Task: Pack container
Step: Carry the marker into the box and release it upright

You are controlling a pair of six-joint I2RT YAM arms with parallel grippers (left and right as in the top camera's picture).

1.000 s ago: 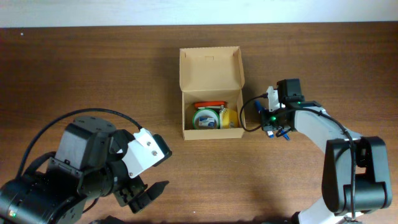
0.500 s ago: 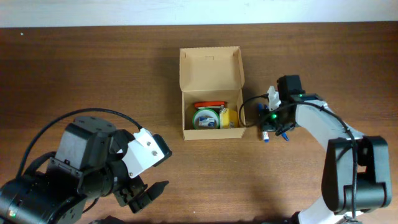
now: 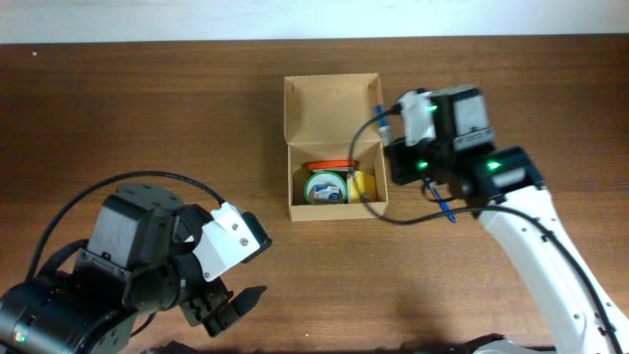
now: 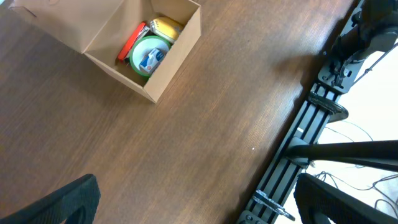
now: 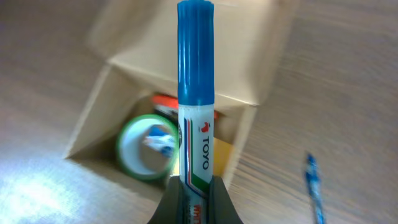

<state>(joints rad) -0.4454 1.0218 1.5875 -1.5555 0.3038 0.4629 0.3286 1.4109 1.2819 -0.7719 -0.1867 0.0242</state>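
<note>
- Container (image 3: 329,106): brown cardboard box, mid-bench towards the far edge, hinged lid standing open at the back.
- Contents: green tape roll (image 3: 325,187) lying flat, orange item (image 3: 329,165) behind it, yellow item (image 3: 365,185) against the right wall.
- Marker (image 5: 196,106): blue cap, white barrel. The right wrist view shows it upright over the open box and reads "TOYO" on the barrel; overhead shows its blue end and part of the white barrel near the lid's right edge.
- Right gripper (image 5: 194,200): closed on the marker's lower barrel, held above the container's right wall.
- Pen (image 3: 444,208): blue, lying on the bench (image 3: 147,108) right of the box, apart from it. It also appears in the right wrist view; the left wrist view does not show it.
- Left gripper (image 3: 234,307): fingers spread wide, holding nothing, at the near left, well apart from the box. Its wrist view takes in the box contents from an angle.
- Change over one second: the right gripper was low beside the box, near the pen; it has since risen and moved over the box. Left arm and box are unmoved.
</note>
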